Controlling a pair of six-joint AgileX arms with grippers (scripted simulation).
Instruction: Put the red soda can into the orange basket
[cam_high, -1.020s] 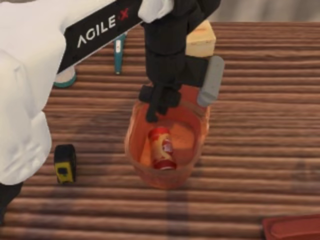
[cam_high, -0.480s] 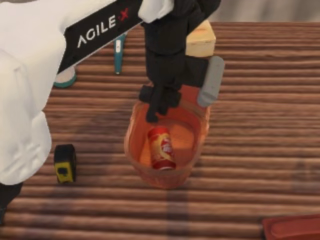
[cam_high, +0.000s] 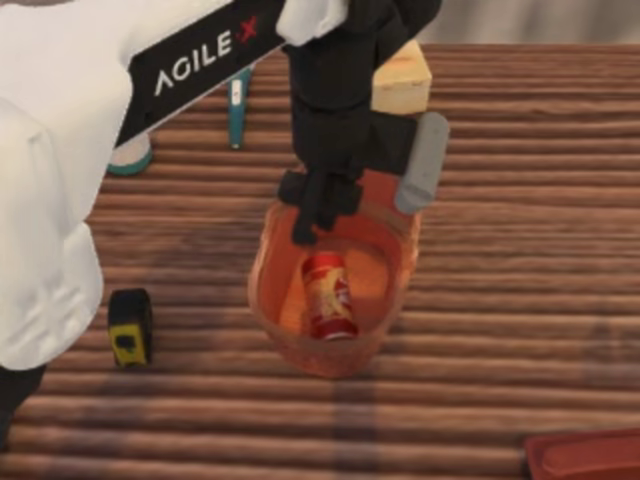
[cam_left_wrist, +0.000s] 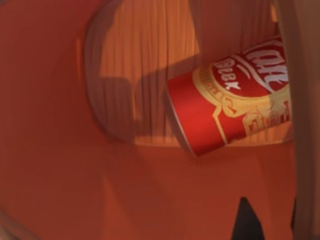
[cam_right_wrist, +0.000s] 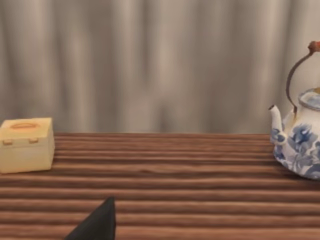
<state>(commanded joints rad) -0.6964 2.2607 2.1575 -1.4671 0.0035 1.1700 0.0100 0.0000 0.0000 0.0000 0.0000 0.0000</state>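
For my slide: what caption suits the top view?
Red can lying in the orange basket, left pincer above it.

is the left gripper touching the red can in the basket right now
Apart. The top view shows the left gripper above the basket's far rim, with bare basket floor between its fingertips and the can, which lies on its side inside.

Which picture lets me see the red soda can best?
The top view: the whole red soda can shows, lying on its side inside the orange basket, below the left gripper. The left wrist view shows only part of its label, very close. The right wrist view doesn't show it.
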